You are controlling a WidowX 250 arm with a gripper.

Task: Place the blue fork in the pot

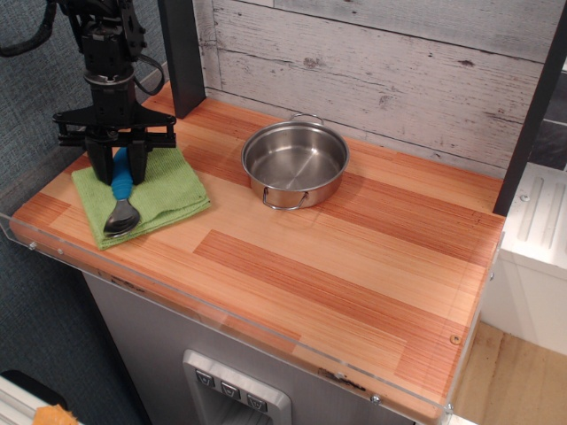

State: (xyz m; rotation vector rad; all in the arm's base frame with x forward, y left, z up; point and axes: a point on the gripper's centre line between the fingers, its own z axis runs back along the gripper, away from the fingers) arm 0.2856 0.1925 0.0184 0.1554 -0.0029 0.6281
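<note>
**Gripper clamped on the fork handle**

The gripper (118, 170) pinches the blue fork (121, 197) by its handle; the silver head seems to rest on the green cloth (168, 190). The pot (295, 164) stands apart, empty.

Jaws pinch the blue fork (121, 181) on a green cloth (164, 190), apart from the pot (295, 164).

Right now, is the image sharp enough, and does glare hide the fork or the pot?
In the single observation.image view, focus is sharp throughout; the pot shows soft reflections but no blown-out glare; the blue fork on the green cloth stays readable, its handle partly hidden by the gripper.
</note>
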